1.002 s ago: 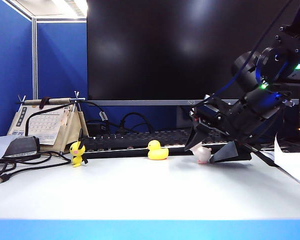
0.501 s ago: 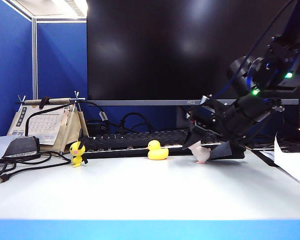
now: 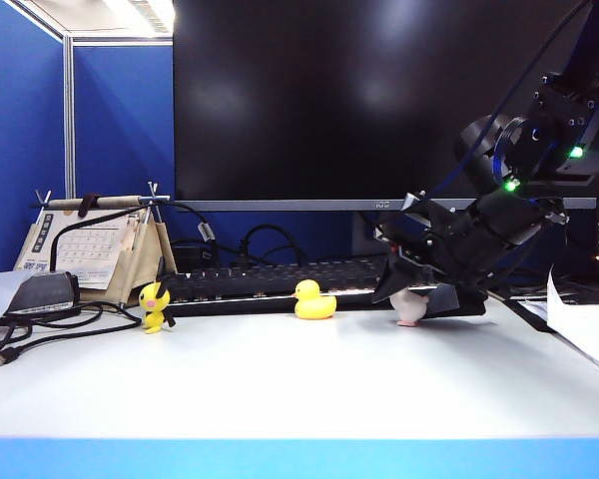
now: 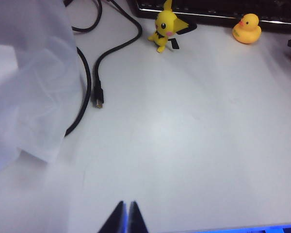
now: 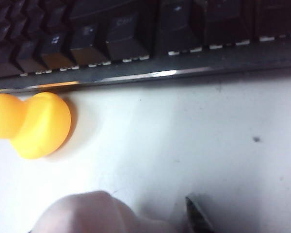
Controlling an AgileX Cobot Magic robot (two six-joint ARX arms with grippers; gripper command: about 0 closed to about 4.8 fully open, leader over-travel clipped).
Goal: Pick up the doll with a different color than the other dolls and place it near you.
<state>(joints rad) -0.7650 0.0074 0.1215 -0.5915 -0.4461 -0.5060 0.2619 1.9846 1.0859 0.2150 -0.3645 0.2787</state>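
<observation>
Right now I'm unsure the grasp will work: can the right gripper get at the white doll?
Probably yes: the right gripper already straddles the white doll, with nothing between them.

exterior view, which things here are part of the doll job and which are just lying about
Part of the job:
- white doll, right pincer around it

Lying about:
- yellow duck
- yellow black-eared figure
- keyboard
- monitor
- desk calendar
- cables
- left pincer, shut, idle
</observation>
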